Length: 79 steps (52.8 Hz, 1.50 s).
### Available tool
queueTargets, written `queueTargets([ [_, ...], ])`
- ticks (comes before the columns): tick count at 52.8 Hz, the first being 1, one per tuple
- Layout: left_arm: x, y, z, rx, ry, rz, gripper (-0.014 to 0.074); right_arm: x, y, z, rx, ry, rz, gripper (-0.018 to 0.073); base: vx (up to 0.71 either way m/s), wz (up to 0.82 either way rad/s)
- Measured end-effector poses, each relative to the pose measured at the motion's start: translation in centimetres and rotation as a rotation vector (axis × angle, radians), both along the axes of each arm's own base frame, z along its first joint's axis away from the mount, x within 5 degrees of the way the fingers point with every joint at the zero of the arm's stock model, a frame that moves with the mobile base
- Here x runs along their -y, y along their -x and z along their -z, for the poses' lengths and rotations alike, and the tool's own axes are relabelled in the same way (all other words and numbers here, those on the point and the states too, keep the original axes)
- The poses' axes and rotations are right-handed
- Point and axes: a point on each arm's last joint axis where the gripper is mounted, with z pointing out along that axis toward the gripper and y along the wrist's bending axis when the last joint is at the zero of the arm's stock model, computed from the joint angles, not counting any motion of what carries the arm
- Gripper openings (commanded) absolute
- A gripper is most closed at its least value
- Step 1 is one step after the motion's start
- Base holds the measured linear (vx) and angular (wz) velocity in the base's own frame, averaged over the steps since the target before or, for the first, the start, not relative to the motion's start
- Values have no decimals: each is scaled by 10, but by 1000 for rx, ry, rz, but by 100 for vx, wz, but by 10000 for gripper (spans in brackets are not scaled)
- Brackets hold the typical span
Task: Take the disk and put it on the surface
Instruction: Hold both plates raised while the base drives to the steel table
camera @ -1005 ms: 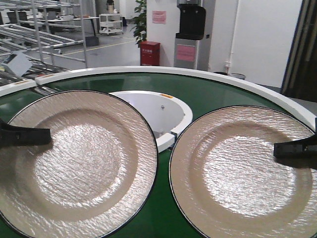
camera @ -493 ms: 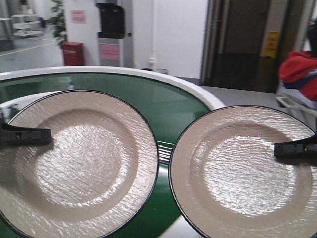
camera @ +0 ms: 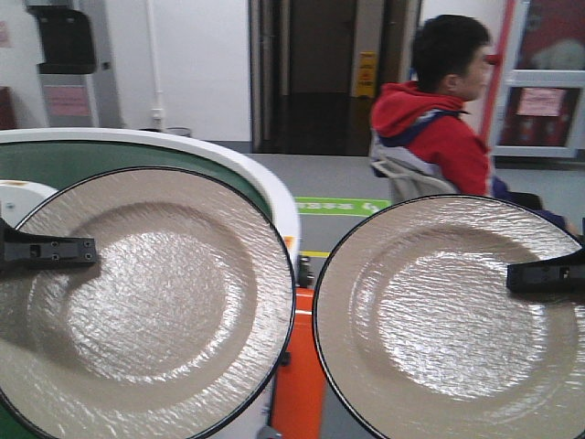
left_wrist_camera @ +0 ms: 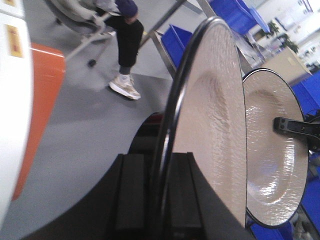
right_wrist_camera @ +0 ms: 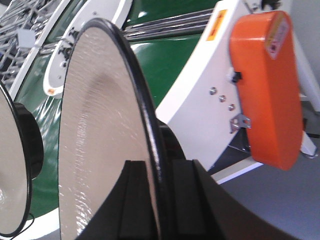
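Two pearly textured disks with black rims are held up off the ground, side by side. My left gripper is shut on the left rim of the left disk. My right gripper is shut on the right rim of the right disk. The left wrist view shows the left disk edge-on, its rim pinched by the left gripper. The right disk is likewise clamped by the right gripper in the right wrist view. The surface is out of view.
The green conveyor belt with its white rim lies behind and left, with an orange housing on its side. A seated person in a red hoodie is ahead to the right. Blue bins stand beyond.
The whole view has swung to the right: the conveyor slid off to the left and the seated person came into view. Both disks stay gripped in the same places.
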Motion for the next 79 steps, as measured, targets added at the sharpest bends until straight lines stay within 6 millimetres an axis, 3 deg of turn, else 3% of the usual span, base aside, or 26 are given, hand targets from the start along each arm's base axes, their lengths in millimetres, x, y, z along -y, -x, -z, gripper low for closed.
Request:
queueTargets([
  [35,0,0,0,0,0,0,-5,0,0,0,0,0,-1,-9,-1,-45],
  [79,0,0,0,0,0,1,-5,0,0,0,-1,1,-1,-9,21,-44],
])
